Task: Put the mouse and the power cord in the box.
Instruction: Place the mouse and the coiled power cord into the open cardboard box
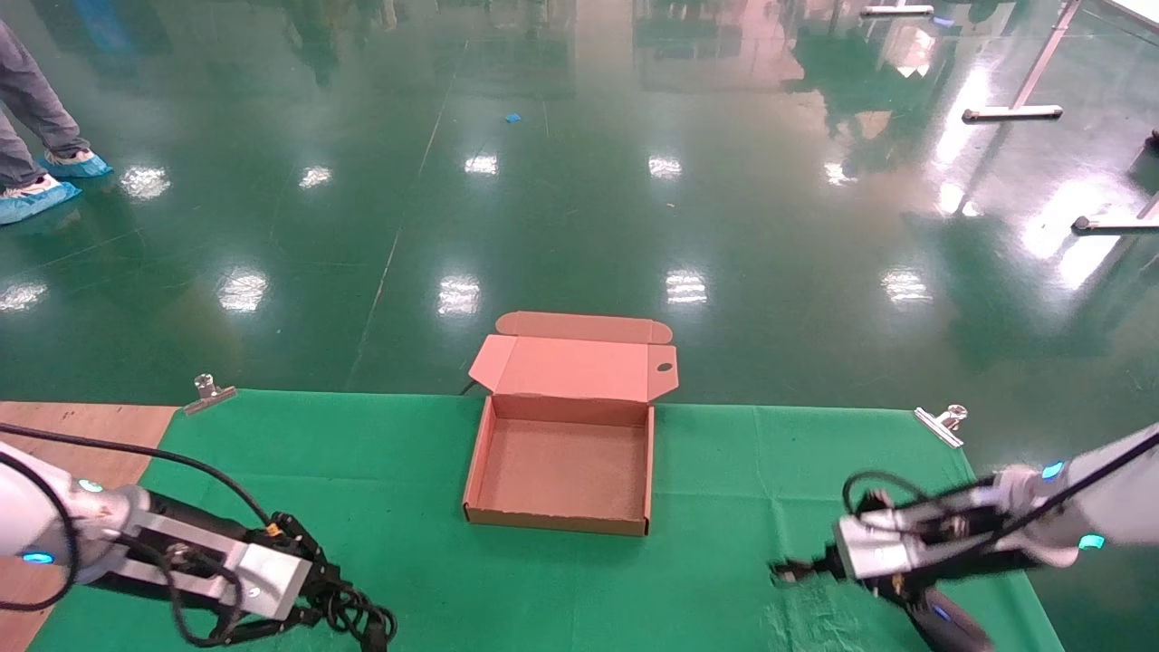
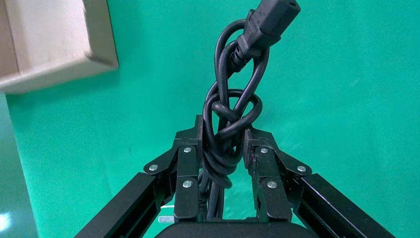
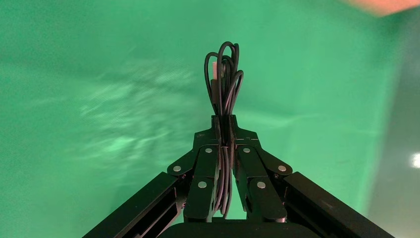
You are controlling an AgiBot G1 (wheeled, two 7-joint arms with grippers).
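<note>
The box lies open at the middle of the green cloth, lid folded back and nothing inside; one corner shows in the left wrist view. My left gripper is low at the front left, shut on the knotted black power cord, whose connector points away from it. My right gripper is at the front right, shut on the mouse's thin bundled cable. The black mouse, with its blue light, sits under that arm near the cloth's front edge.
The green cloth is held by metal clips at its far corners. Bare wood shows to its left. Beyond the table is a shiny green floor, with a person's feet at the far left.
</note>
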